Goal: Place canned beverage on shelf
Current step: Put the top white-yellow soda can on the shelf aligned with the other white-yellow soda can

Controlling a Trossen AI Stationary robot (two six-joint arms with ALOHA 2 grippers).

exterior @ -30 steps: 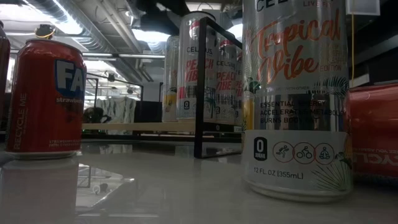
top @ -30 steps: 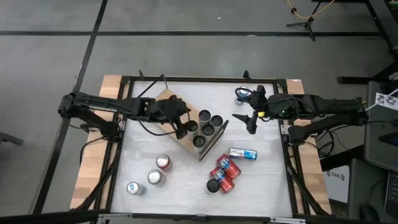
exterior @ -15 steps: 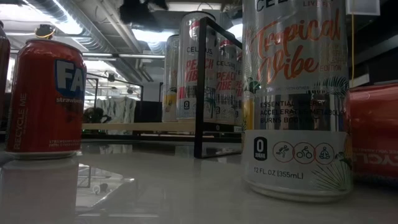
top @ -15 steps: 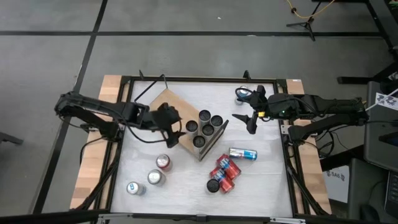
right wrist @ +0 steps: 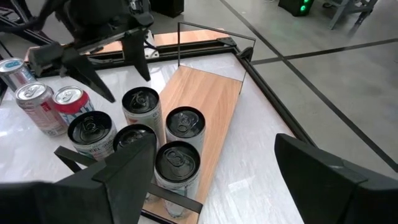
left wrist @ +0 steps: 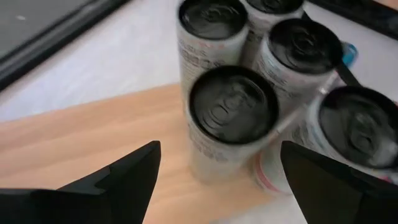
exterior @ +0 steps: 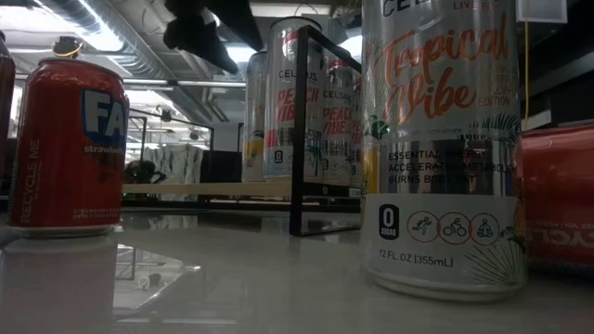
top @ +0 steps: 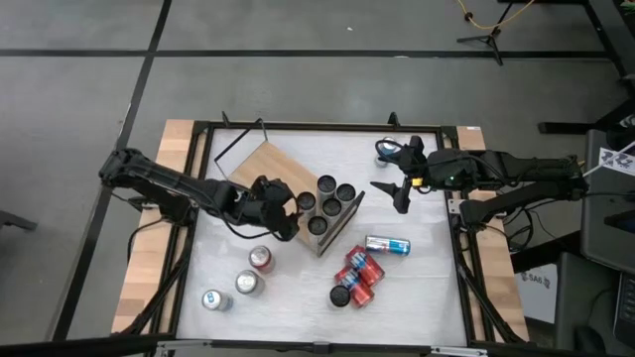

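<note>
Right now the left end effector (top: 281, 209) hovers empty, fingers apart, over the shelf (top: 266, 169) beside its standing cans (top: 326, 185). Swinging carelessly could topple them. The right end effector (top: 395, 194), also spread, waits beyond the shelf's far end.

So the shelf (top: 266, 175) sits mid-table, with five cans (top: 325, 198) standing bunched on its right end. Off the shelf toward the table's front edge, three upright cans (top: 241, 281) stand to the left. To the right of them there's one can lying down (top: 387, 245), with a small heap (top: 355, 278) just in front of it.
</note>
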